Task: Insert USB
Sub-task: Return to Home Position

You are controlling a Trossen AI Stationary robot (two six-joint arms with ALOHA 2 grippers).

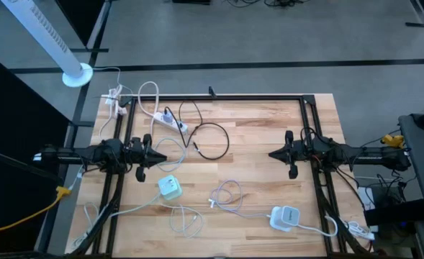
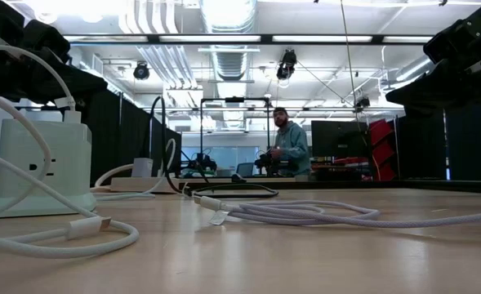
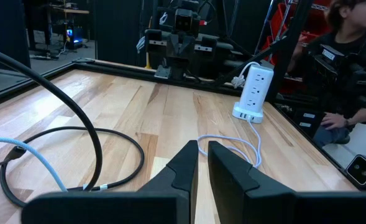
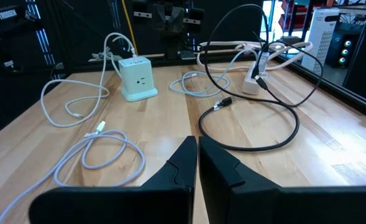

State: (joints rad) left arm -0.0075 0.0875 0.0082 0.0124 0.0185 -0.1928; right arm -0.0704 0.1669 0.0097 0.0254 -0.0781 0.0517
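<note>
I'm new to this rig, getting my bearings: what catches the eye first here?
Loose cables sprawl over the wooden table: a black cable loop near its middle, white ones around the pale green outlet cube and the white outlet block. The left end effector and right end effector, both shut, face each other from opposite sides.

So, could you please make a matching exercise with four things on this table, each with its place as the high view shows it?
Things:
1. black cable
2. pale green cube outlet
3. white outlet extension
4. white power strip

Places in the high view:
A. lower right part of the table
B. upper left part, above the left gripper
C. looped between the left gripper and the right gripper, nearer the left one
D. just below the left gripper

Pairs: 1-C, 2-D, 3-A, 4-B.
</note>
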